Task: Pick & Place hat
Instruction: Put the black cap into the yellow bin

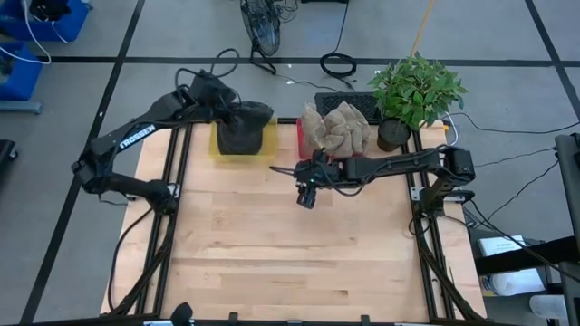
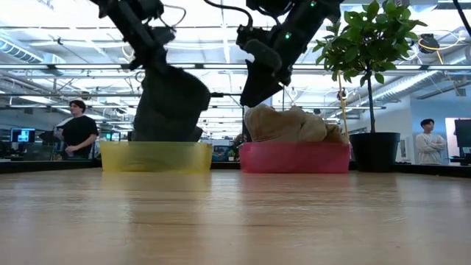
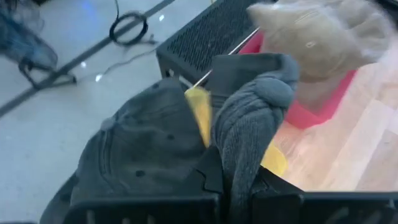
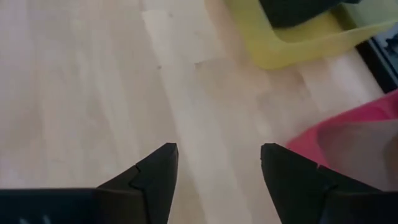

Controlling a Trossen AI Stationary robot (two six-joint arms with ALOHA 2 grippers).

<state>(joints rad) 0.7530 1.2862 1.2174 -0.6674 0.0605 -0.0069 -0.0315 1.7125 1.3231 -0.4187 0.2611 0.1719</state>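
two arms, left fingers (image 1: 237, 118) pinching dark hat (image 1: 245, 129) over yellow bin (image 1: 243, 145), right fingers (image 1: 307, 194) spread

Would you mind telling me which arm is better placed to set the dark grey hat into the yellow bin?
Left: its left gripper already grips the dark grey hat above the yellow bin; the right gripper hangs open and empty.

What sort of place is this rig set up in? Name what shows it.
Probably an open lab or office workspace. The low view looks past the wooden table into a large room with bright ceiling lights, monitors and a person standing. From above, cables trail across a taped floor.
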